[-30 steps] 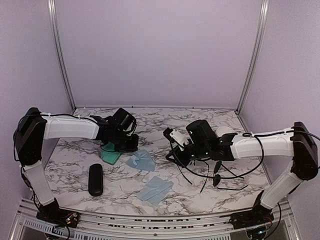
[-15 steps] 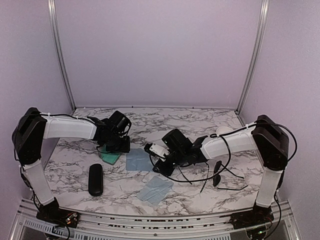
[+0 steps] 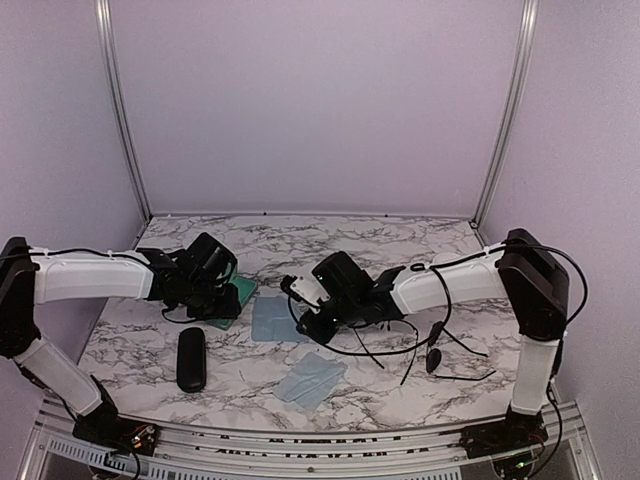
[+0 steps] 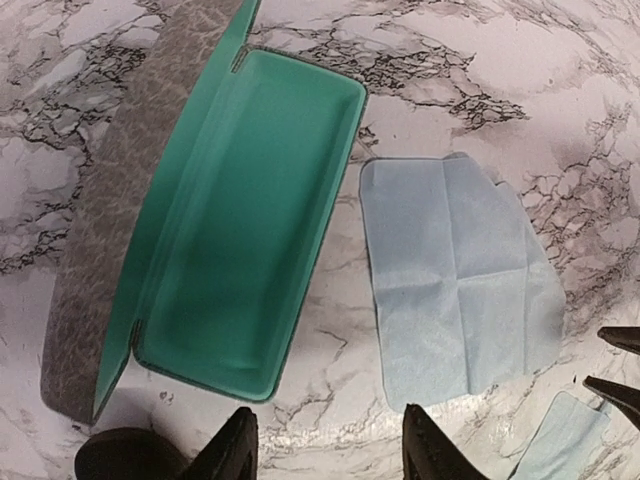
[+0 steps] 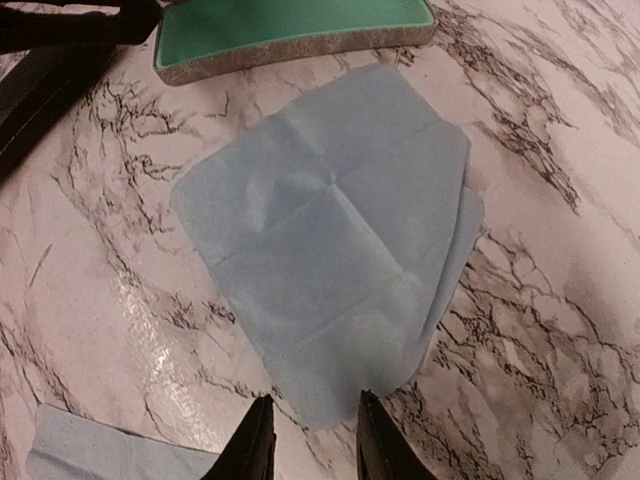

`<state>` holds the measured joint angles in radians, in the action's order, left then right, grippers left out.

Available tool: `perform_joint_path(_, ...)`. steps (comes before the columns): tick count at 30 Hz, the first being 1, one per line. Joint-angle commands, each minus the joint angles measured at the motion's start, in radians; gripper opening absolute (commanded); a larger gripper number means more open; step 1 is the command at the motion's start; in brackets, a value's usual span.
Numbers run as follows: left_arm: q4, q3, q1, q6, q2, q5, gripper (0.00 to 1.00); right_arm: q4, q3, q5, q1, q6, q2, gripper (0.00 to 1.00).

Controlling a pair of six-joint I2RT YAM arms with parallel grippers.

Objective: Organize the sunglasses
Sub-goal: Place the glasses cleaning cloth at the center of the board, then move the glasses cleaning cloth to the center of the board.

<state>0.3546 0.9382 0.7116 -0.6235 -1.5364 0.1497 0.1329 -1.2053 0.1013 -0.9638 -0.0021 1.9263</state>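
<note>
Left pincer (image 4: 330,452) stands half open with nothing between the fingers, low over the marble-pattern table (image 3: 140,335), at the near end of the open grey rectangular case with green lining (image 4: 240,230). The glossy black oval case (image 4: 125,458) lies just beside its left finger. Right pincer (image 5: 310,440) is open by a narrow gap and grips nothing. Its tips are low over the near corner of a flat light-blue cloth (image 5: 330,240); contact can't be told. This cloth lies just beside the grey case, between the two pincers. A second light-blue cloth (image 3: 310,378) lies nearer the front edge. Both task items are on the table's right side, well apart from the cases: one pair of thin black wire-framed sunglasses (image 3: 433,356) is beside the right arm, and the second pair of sunglasses (image 3: 366,349) is under the right forearm, only its slender arms discernible.
</note>
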Motion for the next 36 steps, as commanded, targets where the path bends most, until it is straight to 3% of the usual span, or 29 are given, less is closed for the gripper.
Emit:
perform_joint_path(1,0.064,-0.022,0.003,-0.019,0.115,0.040,0.49,-0.005,-0.137,-0.116,-0.088,0.141,0.076,0.28)
perform_joint_path(14,0.160,-0.034,-0.004,-0.023,0.280,0.081,0.50,0.049,-0.448,-0.231,-0.183,0.231,0.377,0.06)
perform_joint_path(21,0.159,-0.069,-0.004,-0.038,0.315,0.083,0.49,0.048,-0.438,-0.253,-0.184,0.213,0.408,0.03)
perform_joint_path(28,0.159,-0.063,-0.004,-0.040,0.310,0.086,0.48,0.016,-0.301,-0.265,-0.173,0.209,0.361,0.00)
perform_joint_path(36,0.156,-0.077,-0.003,-0.051,0.315,0.089,0.47,0.057,-0.379,-0.197,-0.139,0.179,0.442,0.08)
